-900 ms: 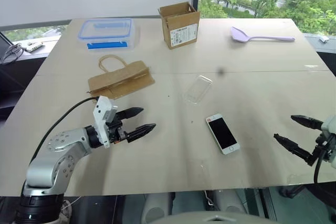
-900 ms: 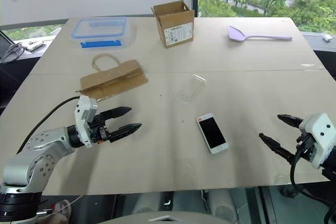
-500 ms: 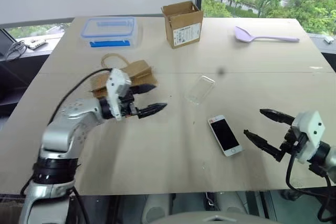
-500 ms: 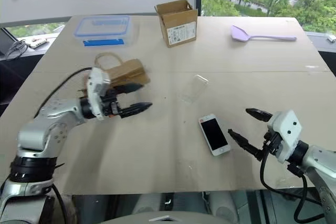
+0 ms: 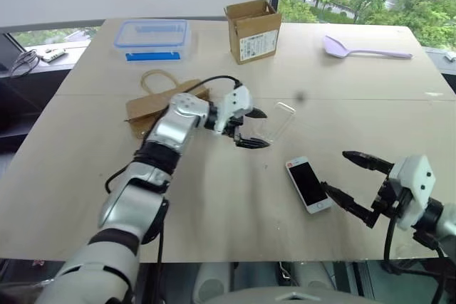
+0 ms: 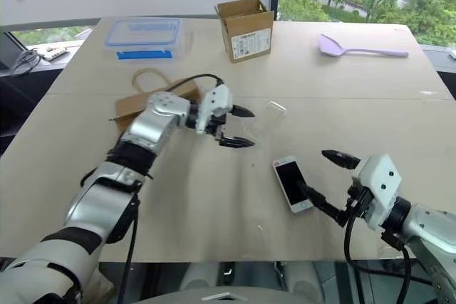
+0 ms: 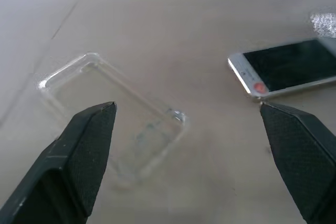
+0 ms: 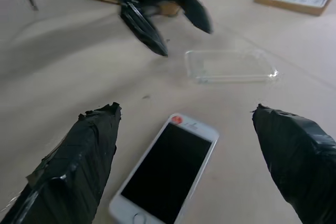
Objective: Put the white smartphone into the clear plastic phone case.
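My left gripper [image 5: 255, 127] hangs just beside the clear plastic phone case [image 5: 273, 122], its two black fingers spread wide with nothing between them. The thin see-through shell with rounded corners lies flat on the pale beige table [image 5: 214, 197], empty, near the middle of it. From my left wrist camera the case [image 7: 113, 114] sits ahead of my fingertips; whether the lower finger touches its near edge I cannot quite tell, as the shell is almost invisible against the table.

The white smartphone [image 5: 308, 184], a small rectangle with a black screen, white bezels and a round home button, rests face up just nearer to me than the case and apart from it. My right gripper [image 5: 350, 176] is low over the table just beside the phone's home-button end, fingers fully parted and gripping nothing; in my right wrist camera the phone [image 8: 167, 173] lies between and ahead of the two fingers [image 8: 73, 166].

Further back stand a flattened brown paper bag with handles [image 5: 160, 105], a clear food box with a blue rim [image 5: 152, 38], an open cardboard box [image 5: 253, 30] and a lilac plastic spoon [image 5: 363, 49]
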Motion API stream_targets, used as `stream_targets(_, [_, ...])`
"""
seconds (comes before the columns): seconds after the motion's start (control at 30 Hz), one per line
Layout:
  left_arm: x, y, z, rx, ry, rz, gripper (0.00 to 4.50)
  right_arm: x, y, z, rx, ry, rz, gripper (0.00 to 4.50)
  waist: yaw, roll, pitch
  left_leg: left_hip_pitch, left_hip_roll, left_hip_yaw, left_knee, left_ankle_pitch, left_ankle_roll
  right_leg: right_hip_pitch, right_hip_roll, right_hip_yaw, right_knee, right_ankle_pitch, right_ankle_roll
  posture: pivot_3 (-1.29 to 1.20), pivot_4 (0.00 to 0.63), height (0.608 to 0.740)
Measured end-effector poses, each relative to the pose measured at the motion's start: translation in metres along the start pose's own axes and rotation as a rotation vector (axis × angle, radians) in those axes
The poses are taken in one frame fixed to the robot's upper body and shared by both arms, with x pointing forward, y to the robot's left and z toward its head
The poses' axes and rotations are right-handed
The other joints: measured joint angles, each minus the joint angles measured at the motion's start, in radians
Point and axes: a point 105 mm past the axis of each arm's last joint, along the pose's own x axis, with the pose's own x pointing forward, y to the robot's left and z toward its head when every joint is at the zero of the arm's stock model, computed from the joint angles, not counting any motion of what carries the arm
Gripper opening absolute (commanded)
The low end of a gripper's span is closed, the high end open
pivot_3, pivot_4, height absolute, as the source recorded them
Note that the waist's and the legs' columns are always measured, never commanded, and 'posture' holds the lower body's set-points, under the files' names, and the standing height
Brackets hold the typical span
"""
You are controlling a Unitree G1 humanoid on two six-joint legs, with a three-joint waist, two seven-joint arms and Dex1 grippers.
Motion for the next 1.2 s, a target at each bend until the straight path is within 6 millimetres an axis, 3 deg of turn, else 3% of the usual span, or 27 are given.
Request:
stream_targets(0.13, [0.011,0.001,-0.021,0.033,0.128,-0.032,1.75,0.000,-0.001,0.002,-0.007,0.002,-0.030,4.50,-0.003,0.000,0.000,0.000,0.001,-0.002,0.000,0.000,0.000,0.000,0.002,-0.001,0.000,-0.002,0.003,0.00,0.150,0.740])
stream_targets(0.23, [0.010,0.008,-0.020,0.090,0.182,-0.027,0.23,0.000,0.002,0.009,-0.025,-0.012,-0.032,4.50,0.000,0.000,0.000,0.001,0.001,-0.003,0.000,0.000,0.000,0.001,0.002,-0.002,0.001,-0.003,0.002,0.00,0.150,0.740])
stream_targets(0.27, [0.010,0.009,-0.020,0.096,0.188,-0.030,0.10,0.001,0.003,0.010,-0.027,-0.013,-0.032,4.50,0.000,0.000,0.000,0.001,0.001,-0.003,0.001,0.000,0.000,0.001,0.002,-0.002,0.001,-0.003,0.002,0.00,0.150,0.740])
stream_targets(0.43, [0.007,0.010,-0.021,-0.011,0.190,-0.034,0.10,0.000,0.003,0.010,-0.023,-0.009,-0.048,4.50,-0.002,-0.001,-0.001,0.001,0.001,-0.003,0.002,0.000,0.000,0.001,0.002,-0.002,0.002,-0.003,0.001,0.00,0.150,0.740])
stream_targets(0.6, [0.003,0.004,-0.012,-0.369,0.198,0.035,0.10,0.001,0.003,0.009,-0.023,-0.007,-0.047,4.50,-0.012,0.000,-0.001,0.001,0.002,-0.004,0.002,0.000,0.000,0.001,0.002,-0.001,0.005,-0.002,0.003,0.00,0.150,0.740])
stream_targets(0.73, [0.020,-0.009,0.002,-0.526,0.154,0.176,0.10,0.002,0.003,0.007,-0.022,-0.003,-0.041,4.50,-0.011,0.000,0.000,0.000,0.001,-0.006,0.002,0.000,0.000,0.001,0.002,-0.003,0.004,-0.002,0.004,0.00,0.150,0.740])
stream_targets(0.8, [0.025,-0.008,0.004,-0.576,0.131,0.261,0.61,0.003,0.004,0.006,-0.024,0.001,-0.041,4.50,-0.006,0.000,0.000,0.000,0.001,-0.006,0.003,0.000,0.000,0.001,0.002,-0.003,0.005,-0.002,0.004,0.00,0.150,0.740])
stream_targets(0.93, [0.033,-0.015,0.004,-0.654,0.127,0.336,2.15,0.006,0.006,0.005,-0.028,0.002,-0.028,4.50,-0.002,0.000,0.000,0.003,0.001,-0.006,0.003,0.000,0.000,0.001,0.002,-0.003,0.009,-0.002,0.004,0.00,0.150,0.740])
stream_targets(0.97, [0.030,-0.016,0.006,-0.639,0.121,0.322,2.55,0.006,0.006,0.005,-0.029,0.001,-0.027,4.50,-0.003,0.000,0.000,0.004,0.001,-0.006,0.003,0.000,0.000,0.001,0.002,-0.002,0.010,-0.003,0.002,0.00,0.150,0.740])
stream_targets(1.1, [-0.003,-0.012,0.027,-0.498,0.003,0.191,2.55,0.004,0.008,0.002,-0.014,0.012,-0.023,4.50,-0.006,0.000,0.000,0.007,0.001,-0.005,0.003,0.000,0.000,0.001,0.003,-0.001,0.015,-0.006,-0.002,0.00,0.150,0.740])
stream_targets(1.17, [-0.042,-0.007,0.033,-0.253,0.017,0.064,2.55,0.001,0.009,-0.002,0.005,0.030,-0.026,4.50,-0.005,0.000,0.000,0.009,0.001,-0.004,0.002,0.000,0.000,0.002,0.003,0.000,0.015,-0.006,-0.004,0.00,0.150,0.740])
stream_targets(1.2, [-0.047,-0.006,0.034,-0.225,0.020,0.047,2.55,0.000,0.009,-0.003,0.007,0.033,-0.028,4.50,-0.004,0.000,-0.001,0.010,0.001,-0.003,0.002,0.000,0.000,0.002,0.003,0.000,0.015,-0.006,-0.004,0.00,0.150,0.740])
